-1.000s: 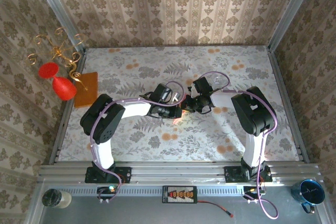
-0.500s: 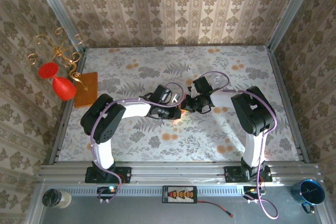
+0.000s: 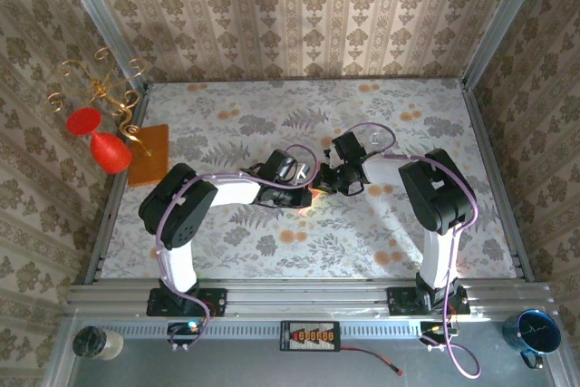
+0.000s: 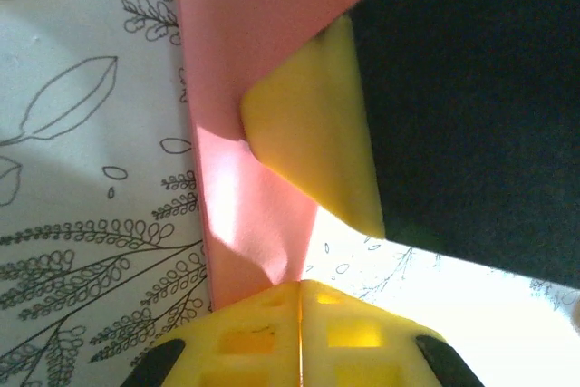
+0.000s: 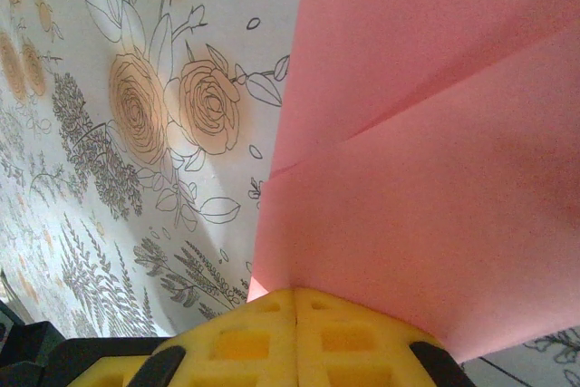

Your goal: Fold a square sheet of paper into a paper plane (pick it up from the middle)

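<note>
Left gripper [image 4: 299, 289]: I see its two yellow fingers pressed together with no gap at the seam. They are clamped on the lower tip of the pink sheet [image 4: 245, 43], which narrows down into them.

Right gripper [image 5: 296, 296]: its yellow fingers are closed too, nipping the near edge of the same sheet. The paper fans out ahead of the tips and to their right.

Pink sheet: it is held between the two tools, just above the floral table [image 3: 408, 124]. From the right wrist I see it folded, with one layer lapping over another and a straight crease running up and to the right. From the left wrist it is a narrow strip stretching straight ahead of the fingers.

Where the tools meet: nose to nose over the middle of the table. In the left wrist view, a yellow fingertip [image 4: 313, 142] of the right gripper rests on the strip just ahead of my left fingers, with its black body to the right.

Contact with the table: I cannot tell whether the sheet touches the cloth.

Orange sheet [image 3: 149, 153]: flat at the table's left edge, well apart from the left gripper.

Red glass [image 3: 101, 140]: beside the orange sheet, further left.
</note>
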Available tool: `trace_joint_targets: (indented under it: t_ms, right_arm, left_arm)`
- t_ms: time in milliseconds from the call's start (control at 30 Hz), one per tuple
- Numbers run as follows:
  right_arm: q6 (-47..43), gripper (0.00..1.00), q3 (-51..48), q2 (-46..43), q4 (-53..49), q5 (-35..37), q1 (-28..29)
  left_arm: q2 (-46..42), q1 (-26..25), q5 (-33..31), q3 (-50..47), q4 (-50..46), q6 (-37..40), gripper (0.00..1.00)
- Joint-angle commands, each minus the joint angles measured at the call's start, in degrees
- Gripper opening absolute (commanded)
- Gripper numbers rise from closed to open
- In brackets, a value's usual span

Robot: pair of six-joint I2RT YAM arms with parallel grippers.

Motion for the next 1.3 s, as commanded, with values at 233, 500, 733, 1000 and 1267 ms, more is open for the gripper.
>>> trace_joint_targets:
  t_ms: [233,500,733,1000,1267]
  right_arm:
    - [0.44,0.07,-0.92,5.21,-7.13,10.77,-0.27]
    - [0.69,0.07,-1.10,5.46,-7.03,10.86,-0.30]
    - [0.98,0.07,-1.47,4.56,-6.34,9.69,0.05]
    - [5.11,0.07,-3.78,0.50,-3.82,5.76,4.19]
    - [9.69,0.07,-6.25,-2.76,-1.08,6.90,8.49]
  left_arm:
    - [-3.15,-1.99,-0.70,-4.88,-10.19,2.04,0.07]
    - [-5.92,-2.78,-1.52,-8.28,-11.72,2.17,0.07]
    - [-8.99,-2.32,-2.36,-11.64,-11.67,1.29,0.06]
    - [-21.80,0.14,-3.96,-14.69,-7.16,-4.96,0.13]
    - [-20.15,1.04,-6.19,-14.95,1.50,-11.60,0.22]
